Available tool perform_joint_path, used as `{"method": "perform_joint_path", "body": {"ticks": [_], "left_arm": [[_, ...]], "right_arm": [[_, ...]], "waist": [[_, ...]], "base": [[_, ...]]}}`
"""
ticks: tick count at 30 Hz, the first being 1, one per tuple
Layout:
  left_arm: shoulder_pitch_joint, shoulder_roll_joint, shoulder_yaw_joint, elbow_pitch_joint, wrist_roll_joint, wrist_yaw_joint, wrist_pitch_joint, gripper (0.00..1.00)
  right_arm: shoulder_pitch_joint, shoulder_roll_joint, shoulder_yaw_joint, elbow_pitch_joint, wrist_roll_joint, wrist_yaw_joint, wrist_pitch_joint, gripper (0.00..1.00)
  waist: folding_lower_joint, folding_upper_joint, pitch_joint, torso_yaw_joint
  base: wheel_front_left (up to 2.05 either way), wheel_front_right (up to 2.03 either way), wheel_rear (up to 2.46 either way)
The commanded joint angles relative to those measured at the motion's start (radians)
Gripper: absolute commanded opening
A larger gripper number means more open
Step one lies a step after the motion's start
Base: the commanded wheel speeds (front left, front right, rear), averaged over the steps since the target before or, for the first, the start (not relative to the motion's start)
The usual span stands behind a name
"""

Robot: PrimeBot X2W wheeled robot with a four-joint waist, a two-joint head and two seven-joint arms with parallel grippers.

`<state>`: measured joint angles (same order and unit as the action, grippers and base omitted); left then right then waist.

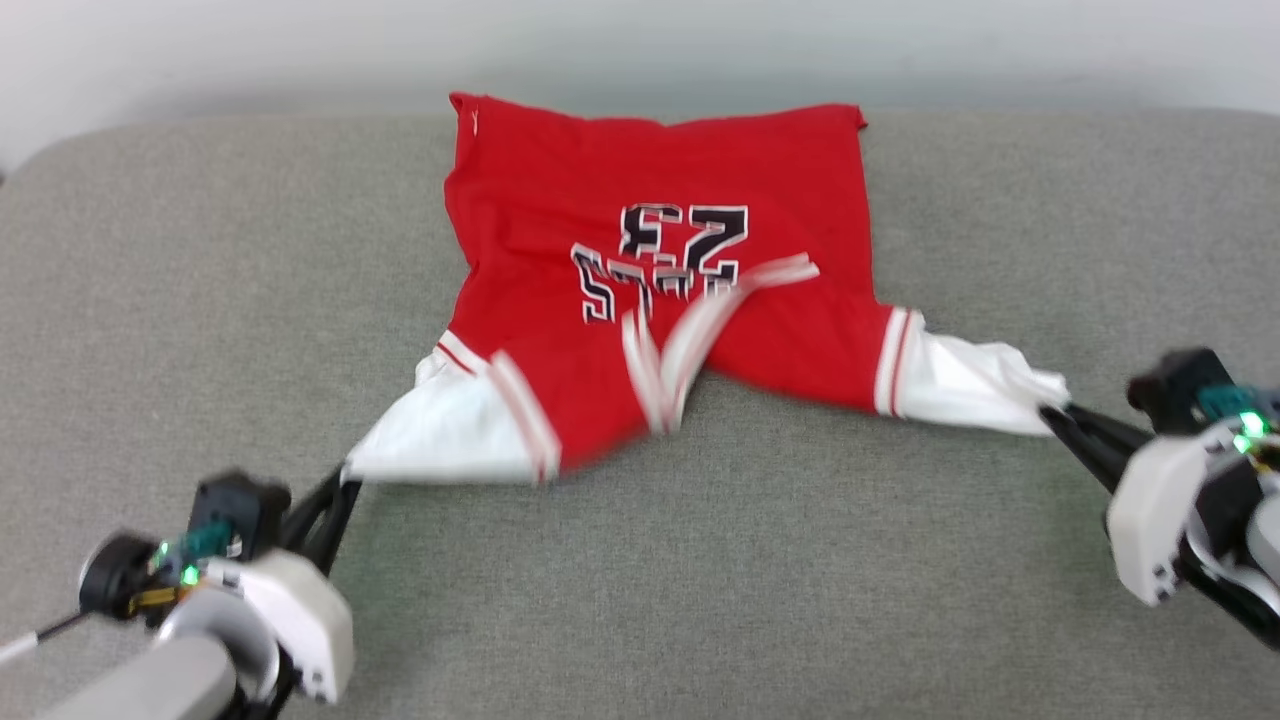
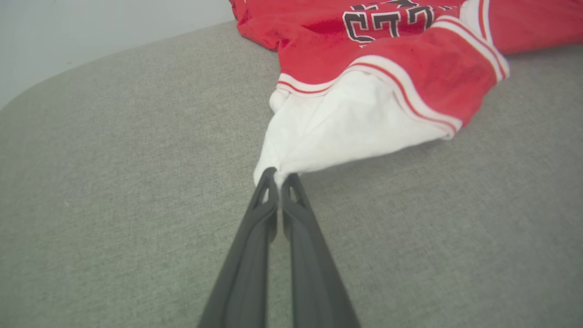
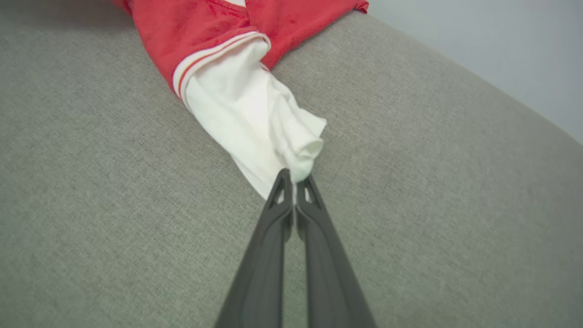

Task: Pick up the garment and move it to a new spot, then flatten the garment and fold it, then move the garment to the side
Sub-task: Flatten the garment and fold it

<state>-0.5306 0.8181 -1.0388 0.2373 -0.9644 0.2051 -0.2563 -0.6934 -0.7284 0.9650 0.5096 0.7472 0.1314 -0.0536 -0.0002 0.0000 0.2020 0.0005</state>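
The garment [image 1: 660, 270], a red T-shirt with white sleeves and a dark number print, lies spread on the grey cushion with its hem toward the far wall. Its striped neckline is blurred near the front. My left gripper [image 1: 347, 482] is shut on the tip of the left white sleeve [image 2: 346, 123], which pulls into a point at the fingertips. My right gripper [image 1: 1050, 412] is shut on the end of the right white sleeve [image 3: 246, 105], bunched at its tips. Both sleeves stretch outward from the red body [image 2: 410, 68].
The grey fabric cushion [image 1: 700, 580] extends wide to the left, right and near sides of the shirt, with rounded far corners. A pale wall [image 1: 640, 50] runs behind its far edge, just past the shirt's hem.
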Motion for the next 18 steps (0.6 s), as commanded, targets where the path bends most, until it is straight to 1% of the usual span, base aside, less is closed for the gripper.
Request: {"method": "perform_joint_path", "body": {"ticks": [1, 4, 8, 13, 16, 18], "left_arm": [[0.047, 0.014, -0.009, -0.024, -0.016, 0.016, 0.004, 0.0], [0.126, 0.052, -0.006, -0.062, -0.054, 0.052, 0.003, 0.0], [0.235, 0.077, -0.006, -0.102, -0.105, 0.084, -0.001, 0.0], [0.349, 0.111, 0.001, -0.136, -0.147, 0.127, -0.004, 0.0], [0.397, 0.119, 0.016, -0.151, -0.158, 0.151, -0.008, 0.0], [0.418, 0.117, 0.032, -0.164, -0.158, 0.156, -0.009, 0.0]], "right_arm": [[0.052, -0.024, -0.02, -0.002, -0.003, -0.001, -0.008, 0.0], [0.15, -0.044, -0.053, -0.008, 0.0, -0.001, -0.019, 0.0], [0.296, -0.069, -0.11, -0.025, 0.012, -0.001, -0.042, 0.0], [0.485, -0.09, -0.183, -0.089, 0.001, -0.001, -0.032, 0.0], [0.584, -0.097, -0.242, -0.132, -0.006, -0.001, -0.016, 0.0], [0.633, -0.093, -0.29, -0.155, -0.014, -0.002, -0.003, 0.0]], "waist": [[0.0002, 0.0, -0.029, -0.003], [0.0002, 0.0, -0.057, -0.005], [0.0002, 0.0, -0.095, -0.005], [0.0002, 0.0, -0.122, -0.004], [0.0002, 0.0, -0.126, -0.002], [0.0002, 0.0, -0.122, -0.002]], "base": [[0.0, 0.0, 0.0], [0.0, 0.0, 0.0], [0.0, 0.0, 0.0], [0.0, 0.0, 0.0], [0.0, 0.0, 0.0], [0.0, 0.0, 0.0]]}}
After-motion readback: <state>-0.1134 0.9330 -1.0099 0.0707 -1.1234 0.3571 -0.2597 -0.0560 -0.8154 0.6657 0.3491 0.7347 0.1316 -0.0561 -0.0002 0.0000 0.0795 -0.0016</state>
